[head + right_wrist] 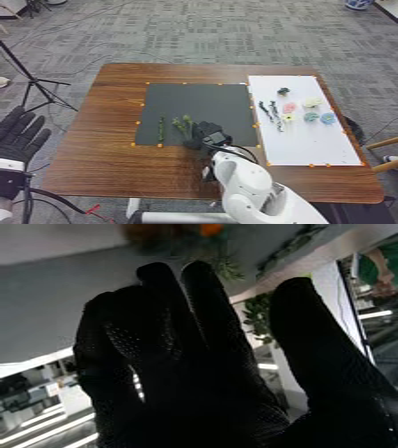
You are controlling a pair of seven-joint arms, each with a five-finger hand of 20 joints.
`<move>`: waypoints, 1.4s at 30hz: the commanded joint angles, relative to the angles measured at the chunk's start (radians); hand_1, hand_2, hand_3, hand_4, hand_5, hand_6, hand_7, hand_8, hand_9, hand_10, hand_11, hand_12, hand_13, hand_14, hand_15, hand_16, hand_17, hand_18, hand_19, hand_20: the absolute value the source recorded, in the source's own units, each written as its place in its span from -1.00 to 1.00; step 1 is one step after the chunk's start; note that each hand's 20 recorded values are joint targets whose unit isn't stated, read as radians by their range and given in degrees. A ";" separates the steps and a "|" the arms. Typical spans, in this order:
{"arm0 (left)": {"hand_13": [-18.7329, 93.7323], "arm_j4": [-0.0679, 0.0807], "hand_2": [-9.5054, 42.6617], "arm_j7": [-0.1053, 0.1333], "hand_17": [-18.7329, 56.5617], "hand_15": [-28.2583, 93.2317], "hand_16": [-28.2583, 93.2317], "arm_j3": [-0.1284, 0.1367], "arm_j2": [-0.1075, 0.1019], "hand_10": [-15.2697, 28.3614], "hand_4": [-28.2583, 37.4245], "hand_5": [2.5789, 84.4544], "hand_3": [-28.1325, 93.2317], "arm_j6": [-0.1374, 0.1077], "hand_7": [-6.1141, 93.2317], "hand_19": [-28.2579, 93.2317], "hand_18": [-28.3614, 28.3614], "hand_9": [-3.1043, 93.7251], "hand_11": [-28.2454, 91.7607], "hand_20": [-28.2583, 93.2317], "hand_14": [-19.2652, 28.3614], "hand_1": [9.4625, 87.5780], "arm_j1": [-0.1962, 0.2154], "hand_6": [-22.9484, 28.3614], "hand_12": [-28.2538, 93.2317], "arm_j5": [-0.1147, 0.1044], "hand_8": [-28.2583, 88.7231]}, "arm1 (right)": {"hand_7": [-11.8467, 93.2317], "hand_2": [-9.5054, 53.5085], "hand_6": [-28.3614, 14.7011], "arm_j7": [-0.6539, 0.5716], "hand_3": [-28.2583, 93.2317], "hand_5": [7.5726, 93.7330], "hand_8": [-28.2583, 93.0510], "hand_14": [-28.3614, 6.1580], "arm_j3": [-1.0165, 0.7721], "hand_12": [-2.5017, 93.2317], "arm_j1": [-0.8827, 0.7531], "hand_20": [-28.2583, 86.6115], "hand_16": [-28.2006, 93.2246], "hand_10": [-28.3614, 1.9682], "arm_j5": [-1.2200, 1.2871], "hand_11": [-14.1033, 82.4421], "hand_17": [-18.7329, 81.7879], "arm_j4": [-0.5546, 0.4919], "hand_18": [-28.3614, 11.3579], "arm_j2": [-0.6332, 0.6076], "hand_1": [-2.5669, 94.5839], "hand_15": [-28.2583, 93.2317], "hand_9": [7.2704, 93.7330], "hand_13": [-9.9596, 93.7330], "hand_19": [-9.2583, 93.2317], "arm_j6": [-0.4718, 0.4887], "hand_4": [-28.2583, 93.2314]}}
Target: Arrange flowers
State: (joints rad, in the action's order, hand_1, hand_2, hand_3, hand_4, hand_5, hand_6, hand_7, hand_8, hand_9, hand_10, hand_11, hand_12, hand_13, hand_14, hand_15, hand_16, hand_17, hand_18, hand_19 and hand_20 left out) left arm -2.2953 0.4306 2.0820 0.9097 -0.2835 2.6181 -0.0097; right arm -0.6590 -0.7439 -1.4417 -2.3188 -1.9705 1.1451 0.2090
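Left hand point(19, 139) off the table's left side, fingers spread, empty. Right hand point(210, 134) at dark mat's point(197, 100) near edge, fingers extended, thumb apart, beside green stems point(184, 126); flowers point(290, 107) on white board point(306, 145).

Grey patterned carpet point(178, 40) surrounds brown wooden surface point(84, 170). Black tripod point(33, 80) stands left of surface. Blue-and-white pot point(359, 4) sits far right, well apart. Part of light wooden furniture point(384, 143) shows just right of surface.
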 commanded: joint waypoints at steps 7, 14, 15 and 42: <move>-0.25 -0.002 0.05 -0.017 -0.58 -0.13 -0.55 0.005 0.013 0.34 -1.00 -0.14 0.55 -0.006 -0.67 -0.26 0.37 -0.25 -0.25 -0.32 0.37 -0.65 -0.005 0.21 -0.30 0.010 -0.63 | -0.59 -0.52 -0.15 -0.020 0.65 0.09 -0.67 -0.17 -0.013 -0.62 -0.023 0.11 -0.10 -0.63 -0.025 -0.40 -0.01 -0.038 -1.00 -0.008 -0.32 0.62 0.32 0.56 0.77 -0.036 -0.83; -0.25 -0.009 0.05 0.003 -0.58 -0.13 -0.55 0.011 0.017 0.34 -1.00 -0.14 0.55 -0.002 -0.67 -0.26 0.37 -0.25 -0.25 -0.32 0.37 -0.65 0.017 0.21 -0.30 0.002 -0.63 | -0.57 -0.51 -0.18 -0.031 0.64 0.18 -0.67 -0.17 -0.040 -0.62 -0.026 0.10 -0.10 -0.65 -0.025 -0.39 0.01 -0.062 -1.00 -0.031 -0.32 0.62 0.33 0.58 0.78 -0.051 -0.83; -0.25 -0.009 0.05 0.002 -0.58 -0.13 -0.55 0.010 0.015 0.34 -1.00 -0.14 0.55 -0.003 -0.67 -0.26 0.37 -0.25 -0.25 -0.32 0.37 -0.65 0.017 0.21 -0.30 0.002 -0.63 | -0.58 -0.51 -0.18 -0.035 0.64 0.18 -0.67 -0.17 -0.048 -0.62 -0.030 0.10 -0.10 -0.66 -0.019 -0.39 0.01 -0.066 -1.00 -0.031 -0.32 0.62 0.33 0.58 0.78 -0.058 -0.83; -0.25 -0.018 0.05 0.022 -0.58 -0.13 -0.55 -0.001 0.013 0.34 -1.00 -0.15 0.55 -0.002 -0.67 -0.26 0.37 -0.25 -0.25 -0.32 0.37 -0.65 0.040 0.21 -0.30 -0.011 -0.63 | -0.61 -0.98 -0.26 -0.247 0.53 0.20 -0.66 -0.18 -0.369 -0.58 -0.158 0.06 -0.07 -0.66 -0.025 -0.34 0.03 0.003 -1.00 -0.222 -0.19 0.67 0.29 0.53 0.84 -0.078 -0.93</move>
State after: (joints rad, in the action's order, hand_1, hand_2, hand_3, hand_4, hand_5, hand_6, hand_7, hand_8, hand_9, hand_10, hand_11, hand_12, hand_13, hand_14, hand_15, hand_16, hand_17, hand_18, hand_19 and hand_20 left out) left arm -2.3111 0.4502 2.1056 0.9261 -0.2842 2.6615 -0.0100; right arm -0.8939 -1.1465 -1.5969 -2.3190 -2.0192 0.9073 0.1269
